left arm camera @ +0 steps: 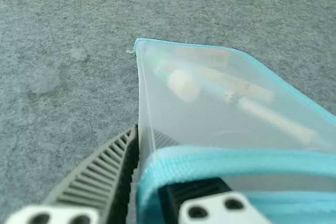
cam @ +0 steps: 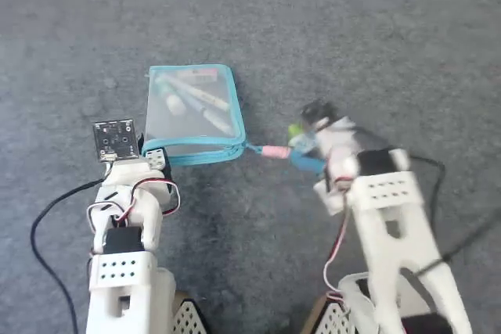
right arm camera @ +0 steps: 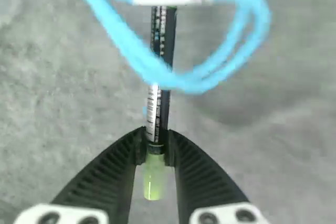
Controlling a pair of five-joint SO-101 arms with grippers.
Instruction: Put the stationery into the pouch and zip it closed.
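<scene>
The clear pouch with blue zip edging lies flat on the grey carpet, with several pens and a white-capped stick inside it. My left gripper is shut on the pouch's near edge, its ribbed finger under the plastic. To the right of the pouch, my right gripper is shut on a black pen with a green end. The pen points out past the zip pull's blue cord loop. The pink zip pull sits just off the pouch's near right corner.
Grey carpet covers the whole work area, with a pale wall strip along the far edge. Both arm bases stand at the near edge, with cables trailing beside them.
</scene>
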